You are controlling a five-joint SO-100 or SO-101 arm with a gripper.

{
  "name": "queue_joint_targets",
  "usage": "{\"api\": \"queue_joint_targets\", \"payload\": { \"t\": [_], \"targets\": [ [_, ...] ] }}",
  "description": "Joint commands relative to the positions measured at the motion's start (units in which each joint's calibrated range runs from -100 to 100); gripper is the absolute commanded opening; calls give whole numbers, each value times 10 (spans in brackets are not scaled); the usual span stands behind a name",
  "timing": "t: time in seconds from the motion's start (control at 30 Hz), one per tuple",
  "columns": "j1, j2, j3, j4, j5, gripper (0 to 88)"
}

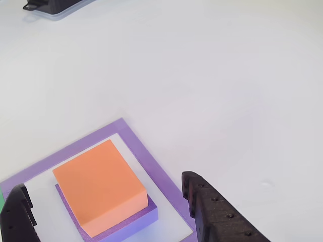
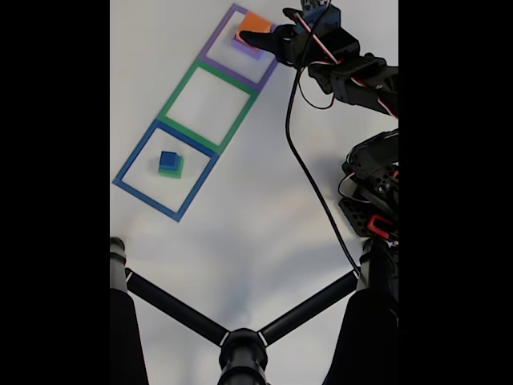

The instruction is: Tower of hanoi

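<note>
Nearest the lens in the other view, two black fingers (image 1: 217,212), one at the lower left edge, one at lower right, spread wide with the stack between them and touching neither; gripper (image 1: 103,196) plainly open, holding nothing. Between those fingers, an orange block (image 1: 98,184), matte, squarish, clean-edged, darker on top and paler on its sides. Sitting squarely on a flatter purple block (image 1: 132,219), slightly wider, showing as a thin rim along the orange one's lower edges. Both resting on the white inner field of a purple frame (image 1: 101,133), near that frame's middle. At the top left, a dark object on a clear base (image 1: 55,6), well apart. In the fixed view, a black tripod (image 2: 240,341) closest, legs splayed across the bottom. Farther up, three square outlines in a diagonal row on the white table (image 2: 264,216): blue frame (image 2: 132,191), green frame (image 2: 180,88), then the purple one at the top. Inside the blue frame, a small blue block (image 2: 168,159) stacked on a green block (image 2: 175,172). Green frame's interior bare white. At the top, the arm (image 2: 353,72) reaching in from the right, cable (image 2: 300,160) trailing down, fingers over the orange-on-purple stack.
</note>
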State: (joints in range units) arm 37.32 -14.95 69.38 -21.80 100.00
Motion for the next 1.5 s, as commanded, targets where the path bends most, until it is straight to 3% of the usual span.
{"api": "queue_joint_targets", "payload": {
  "t": [0.0, 0.7, 1.47],
  "targets": [
    [-7, 26, -1, -60, 0, 370],
    [-21, 142, 16, -212, 0, 376],
    [-30, 207, -52, -222, 0, 375]
  ]
}}
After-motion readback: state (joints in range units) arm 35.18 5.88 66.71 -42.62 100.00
